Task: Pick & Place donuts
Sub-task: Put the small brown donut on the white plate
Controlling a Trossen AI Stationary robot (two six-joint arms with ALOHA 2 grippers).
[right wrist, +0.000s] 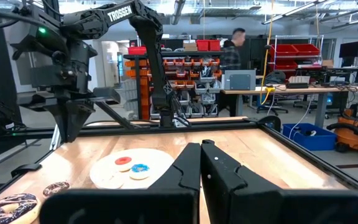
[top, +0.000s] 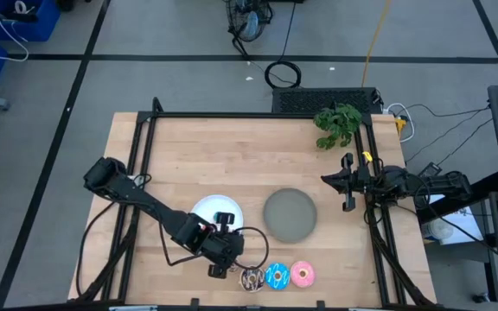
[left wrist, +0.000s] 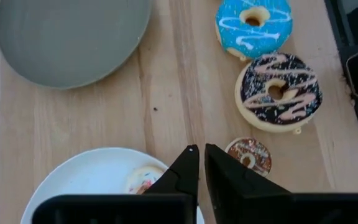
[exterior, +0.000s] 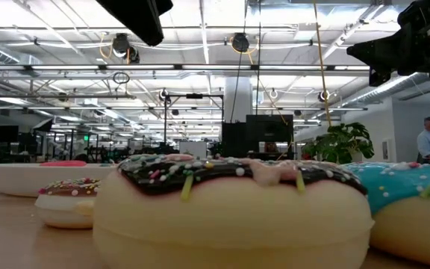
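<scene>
My left gripper [left wrist: 197,150] is shut and empty, above the table between the white plate's [top: 217,210] near rim and the tiny brown donut [left wrist: 248,154], which lies flat on the wood. The white-pink tiny donut [left wrist: 143,179] lies on that plate, as do the red [right wrist: 123,161] and blue [right wrist: 140,168] tiny ones. The larger dark brown sprinkled donut [top: 252,278], the blue one [top: 277,276] and the pink one [top: 303,274] lie in a row by the table's near edge. My right gripper [right wrist: 199,147] is shut and waits at the table's right edge.
The grey plate [top: 290,214] sits right of the white plate, with nothing on it. A green plant [top: 337,123] stands at the far right corner. A black frame rail [top: 145,155] runs along the table's sides. Bare wood lies across the far half. A person [right wrist: 232,50] is in the room behind.
</scene>
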